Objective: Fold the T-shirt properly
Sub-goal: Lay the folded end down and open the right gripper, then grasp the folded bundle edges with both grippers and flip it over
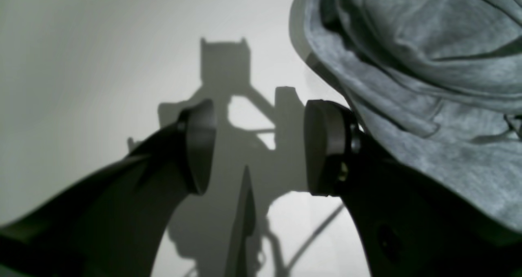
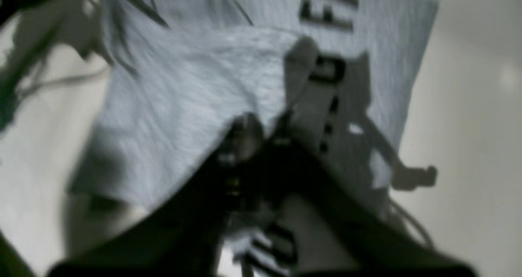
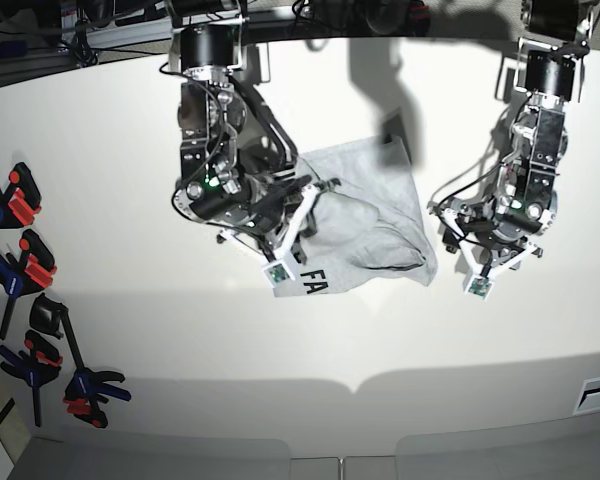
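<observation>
T-shirt [image 3: 365, 225]: light heather-grey cotton, lying crumpled and partly folded near the middle of the white table [image 3: 310, 340]. Cloth bunched in soft ridges toward its right half in the base view; black capital lettering, reading "FA" at the visible end, shows along the lower left edge. More black print appears on the flat part in the right wrist view, which is blurred.

Right gripper [image 3: 298, 215]: at the shirt's left edge in the base view, jaws closed together on a raised fold of the grey fabric; in the right wrist view the cloth drapes up to and over the fingertips.

Left gripper [image 1: 261, 146]: jaws spread wide, nothing between them. Dark rounded pads [image 1: 322, 146] face each other over bare table, throwing a sharp shadow. In the left wrist view the shirt's rumpled edge lies just beside the right-hand finger; whether it touches cannot be told. In the base view this gripper sits just off the shirt's right side.

Clamps [image 3: 30, 310]: several spring clamps, black with red and blue grips, scattered along the table's left border, well apart from the shirt.
</observation>
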